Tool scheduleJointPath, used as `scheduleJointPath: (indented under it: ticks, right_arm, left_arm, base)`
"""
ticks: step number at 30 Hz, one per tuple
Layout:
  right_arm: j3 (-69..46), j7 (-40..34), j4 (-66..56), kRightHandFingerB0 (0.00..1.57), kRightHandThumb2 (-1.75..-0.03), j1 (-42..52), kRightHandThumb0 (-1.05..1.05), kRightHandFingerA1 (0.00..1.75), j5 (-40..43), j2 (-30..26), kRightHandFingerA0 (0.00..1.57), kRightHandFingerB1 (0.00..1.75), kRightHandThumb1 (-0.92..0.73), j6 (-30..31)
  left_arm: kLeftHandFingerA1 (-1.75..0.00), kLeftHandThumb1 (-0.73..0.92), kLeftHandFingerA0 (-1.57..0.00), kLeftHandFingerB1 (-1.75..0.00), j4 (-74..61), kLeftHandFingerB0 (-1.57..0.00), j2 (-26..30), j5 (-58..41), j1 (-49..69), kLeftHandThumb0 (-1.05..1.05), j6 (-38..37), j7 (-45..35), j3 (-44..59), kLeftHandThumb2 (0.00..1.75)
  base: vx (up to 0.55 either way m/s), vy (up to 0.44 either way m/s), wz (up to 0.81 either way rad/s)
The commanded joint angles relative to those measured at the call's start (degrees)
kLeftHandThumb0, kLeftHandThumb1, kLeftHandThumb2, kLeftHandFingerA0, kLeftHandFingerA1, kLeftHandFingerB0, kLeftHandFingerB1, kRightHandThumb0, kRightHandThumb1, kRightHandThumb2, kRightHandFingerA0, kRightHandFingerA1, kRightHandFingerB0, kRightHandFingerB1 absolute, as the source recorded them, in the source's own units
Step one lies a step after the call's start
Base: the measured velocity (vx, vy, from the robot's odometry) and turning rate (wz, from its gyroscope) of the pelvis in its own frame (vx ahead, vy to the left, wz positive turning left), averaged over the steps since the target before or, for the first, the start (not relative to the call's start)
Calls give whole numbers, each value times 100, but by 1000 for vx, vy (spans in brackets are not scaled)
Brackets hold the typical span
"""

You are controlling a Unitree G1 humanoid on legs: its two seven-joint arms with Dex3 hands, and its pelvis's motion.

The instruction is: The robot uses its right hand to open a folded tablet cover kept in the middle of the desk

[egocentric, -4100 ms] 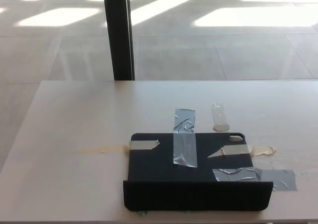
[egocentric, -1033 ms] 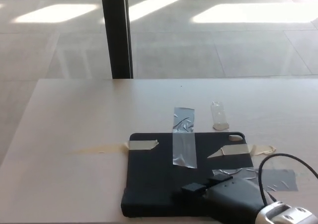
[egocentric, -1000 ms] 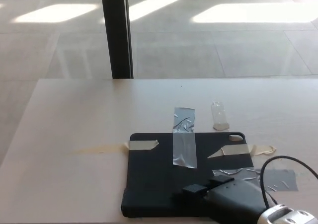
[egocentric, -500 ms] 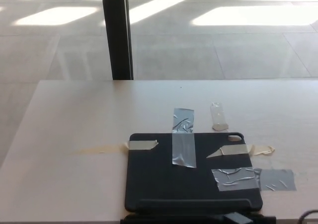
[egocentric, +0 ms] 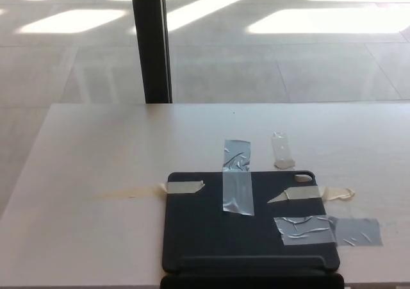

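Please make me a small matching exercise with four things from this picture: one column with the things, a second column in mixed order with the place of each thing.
Things:
1. pillar
2. grey tape
3. beige tape
4. clear tape

Places:
a. on the desk only, beyond the cover's far edge
b. on the floor behind the desk
c. across the far edge of the cover, at its middle
d. at the cover's far left corner

Pairs: 1-b, 2-c, 3-d, 4-a

Your robot's left hand was out of the head view, its right hand was out of view too, no arm or wrist showed anywhere.
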Motion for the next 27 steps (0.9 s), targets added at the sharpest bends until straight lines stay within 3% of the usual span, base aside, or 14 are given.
scheduleJointPath:
  ticks: [1, 2, 3, 5, 6, 7, 8, 9, 15, 16, 20, 24, 26, 27]
  right_arm:
    - [-182, 377, 13, 28, -59, -152, -66, 46, 235, 67, 37, 33, -65, -22]
    - [-255, 409, -4, 27, -60, -195, -66, 47, 320, 78, 36, 34, -66, -18]
    - [-430, 528, -31, 19, -86, -317, -69, 54, 501, 94, 28, 44, -53, 25]
    - [-498, 598, -38, 19, -86, -347, -69, 54, 552, 114, 28, 44, -53, 32]
    - [-1116, 839, -200, 22, -87, -792, -69, 52, 1018, 140, 29, 45, -54, 290]
    - [-1138, 870, -197, 22, -87, -791, -69, 52, 1021, 156, 29, 45, -54, 280]
    - [-1796, 822, -191, 30, -60, -1062, -63, 43, 1560, 317, 41, 33, -66, 365]
    - [-2207, 816, -91, 31, -58, -1251, -61, 43, 1983, 469, 41, 34, -65, 378]
    - [-3638, 872, 285, 36, -58, -1866, -59, 43, 2985, 722, 45, 34, -65, 556]
    - [-4406, 912, 550, 36, -59, -2185, -56, 48, 3682, 910, 45, 37, -63, 877]
    - [-5822, 746, 1260, 40, -61, -2641, -63, 48, 4647, 1145, 50, 38, -69, 1273]
    - [-7481, 251, 2529, 39, -62, -2736, -78, 46, 5580, 1348, 52, 36, -70, 1167]
    - [-7509, 295, 2541, 39, -62, -2759, -78, 46, 5570, 1343, 52, 36, -70, 1186]
    - [-7876, -162, 2981, 50, -61, -2770, -81, 46, 5475, 1421, 61, 37, -70, 990]
  left_arm:
    - [-86, 28, -77, -76, 78, -63, 96, -209, 57, -57, 82, 8, -2, 79]
    - [-85, 29, -77, -76, 91, -64, 96, -209, 57, -56, 76, 10, -14, 80]
    - [-86, 29, -79, -76, 99, -65, 94, -202, 60, -56, 65, 33, -45, 79]
    - [-86, 29, -79, -76, 103, -65, 95, -213, 62, -56, 59, 46, -65, 79]
    - [-85, 30, -78, -75, 89, -63, 102, -184, 93, -55, 40, -28, -122, 80]
    - [-85, 30, -78, -75, 90, -63, 103, -193, 94, -55, 39, -27, -130, 80]
    - [-84, 30, -73, -74, 85, -60, 104, -224, 92, -55, 57, -6, -117, 80]
    - [-84, 30, -74, -74, 86, -61, 106, -218, 58, -55, 61, 14, -136, 80]
    - [-85, 28, -74, -77, 91, -64, 114, -293, 106, -54, 56, -35, -76, 80]
    - [-87, 29, -79, -76, 85, -64, 120, -286, 106, -55, 75, -6, -82, 80]
    - [-85, 29, -77, -75, 74, -62, 112, -293, 149, -53, 98, -3, -75, 80]
    - [-86, 30, -78, -75, 122, -64, 67, -328, 210, -52, 58, -15, -32, 80]
    - [-86, 30, -78, -75, 124, -64, 52, -335, 238, -52, 51, -23, -24, 80]
    - [-86, 30, -77, -76, 129, -64, 70, -370, 252, -51, 82, -65, 7, 81]
  base:
    - [0, 0, 0]
    - [0, 0, 0]
    - [0, 0, 0]
    - [0, 0, 0]
    - [0, 0, 0]
    - [0, 0, 0]
    - [0, 0, 0]
    - [0, 0, 0]
    - [0, 0, 0]
    - [0, 0, 0]
    - [0, 0, 0]
    - [0, 0, 0]
    - [0, 0, 0]
    - [0, 0, 0]
